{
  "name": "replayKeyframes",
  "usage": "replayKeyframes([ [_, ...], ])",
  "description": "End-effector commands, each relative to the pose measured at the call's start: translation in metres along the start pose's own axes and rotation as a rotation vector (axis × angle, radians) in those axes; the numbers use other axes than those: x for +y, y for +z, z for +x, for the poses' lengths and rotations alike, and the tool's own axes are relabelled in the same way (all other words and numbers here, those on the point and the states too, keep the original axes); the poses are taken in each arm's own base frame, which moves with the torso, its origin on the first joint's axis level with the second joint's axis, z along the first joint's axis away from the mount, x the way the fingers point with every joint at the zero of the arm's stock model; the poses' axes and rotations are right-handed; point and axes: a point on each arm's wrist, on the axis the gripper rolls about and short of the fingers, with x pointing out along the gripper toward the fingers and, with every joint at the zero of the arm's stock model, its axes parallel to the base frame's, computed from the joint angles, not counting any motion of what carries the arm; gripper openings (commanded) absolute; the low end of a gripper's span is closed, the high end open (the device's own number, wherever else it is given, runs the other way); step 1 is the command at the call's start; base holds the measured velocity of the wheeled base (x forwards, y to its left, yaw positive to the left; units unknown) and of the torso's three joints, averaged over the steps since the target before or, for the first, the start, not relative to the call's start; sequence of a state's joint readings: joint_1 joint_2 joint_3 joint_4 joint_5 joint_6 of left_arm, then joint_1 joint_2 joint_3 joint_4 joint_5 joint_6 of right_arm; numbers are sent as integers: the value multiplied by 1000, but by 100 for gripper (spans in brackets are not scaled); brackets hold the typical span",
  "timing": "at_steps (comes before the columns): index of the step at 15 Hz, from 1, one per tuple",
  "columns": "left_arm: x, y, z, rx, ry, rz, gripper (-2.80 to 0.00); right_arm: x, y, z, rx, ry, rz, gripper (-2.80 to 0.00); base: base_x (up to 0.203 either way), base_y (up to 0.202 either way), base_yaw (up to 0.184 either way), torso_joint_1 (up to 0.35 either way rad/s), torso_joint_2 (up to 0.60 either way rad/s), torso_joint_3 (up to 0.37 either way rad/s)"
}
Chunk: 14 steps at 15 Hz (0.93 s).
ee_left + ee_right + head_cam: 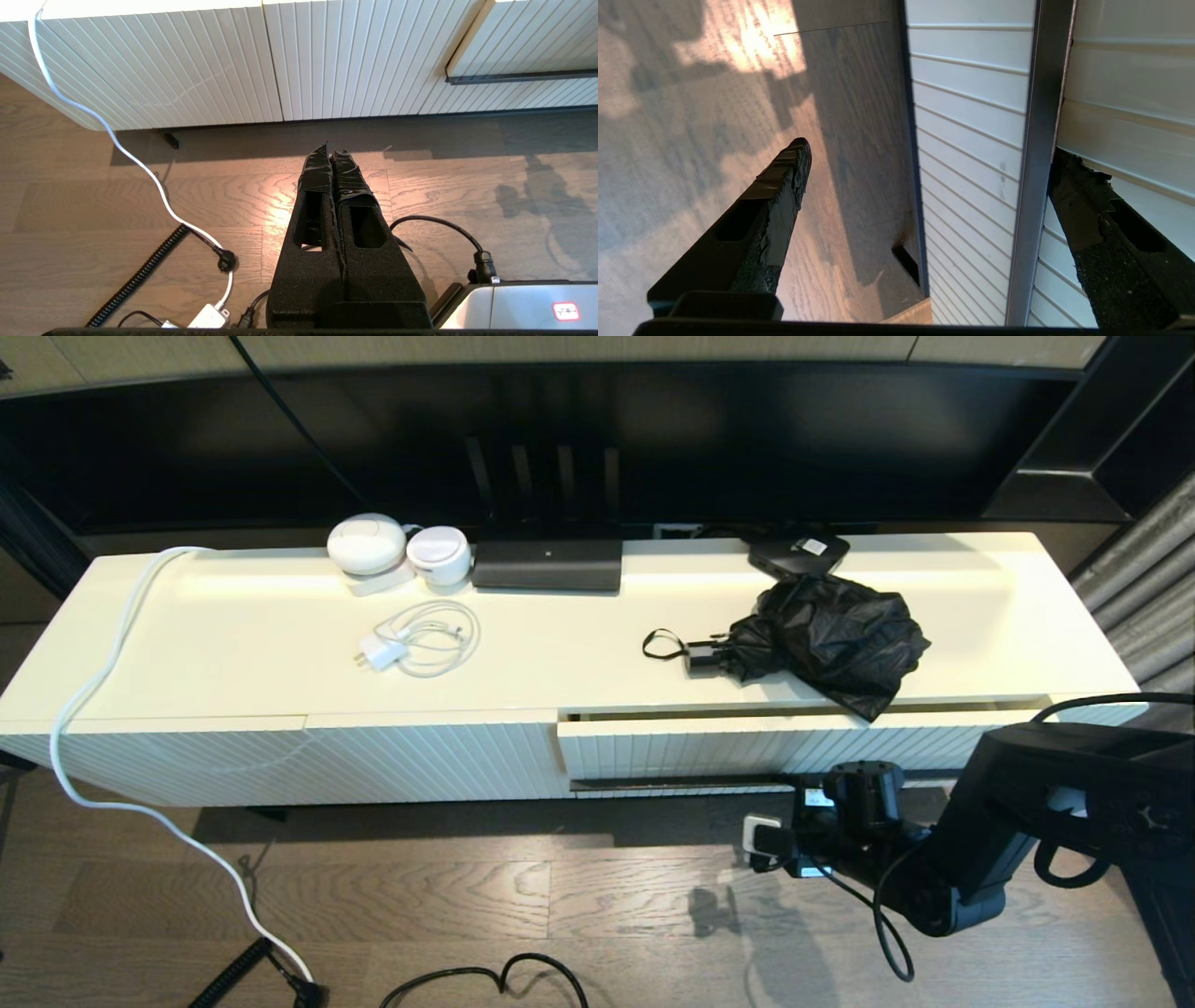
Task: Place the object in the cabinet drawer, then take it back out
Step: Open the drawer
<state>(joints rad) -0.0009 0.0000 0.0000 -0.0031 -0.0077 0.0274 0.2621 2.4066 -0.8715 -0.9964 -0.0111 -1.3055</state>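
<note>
Head view: umbrella [826, 637] lies on cabinet top [233, 653], overhanging the barely-open drawer [747, 747] (could snag).
Left wrist: left gripper [331, 156] closed, parked.
Right wrist: right gripper [924, 158] spread wide, straddling bar handle [1036, 154]; may slip off.

Head view looks down from high on the whole cabinet [280, 653]; left wrist view looks down on its ribbed front and the floor [187, 196]; right wrist view sits close against the drawer [1125, 93] handle [1036, 140]; all share that front.
</note>
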Motion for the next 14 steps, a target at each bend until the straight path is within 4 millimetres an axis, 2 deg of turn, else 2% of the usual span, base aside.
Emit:
replayKeyframes([
  [1, 0, 0, 0, 3, -1, 0, -280, -1, 0, -4, -1, -3, -8, 0, 0, 0, 0, 0, 0, 0],
  [10, 0, 0, 0, 3, 0, 0, -280, 17, -1, -27, 27, 77, -11, 0, 0, 0, 0, 0, 0, 0],
  [14, 0, 0, 0, 3, 1, 0, -280, 13, 7, -45, 12, 70, -19, 0, 0, 0, 0, 0, 0, 0],
])
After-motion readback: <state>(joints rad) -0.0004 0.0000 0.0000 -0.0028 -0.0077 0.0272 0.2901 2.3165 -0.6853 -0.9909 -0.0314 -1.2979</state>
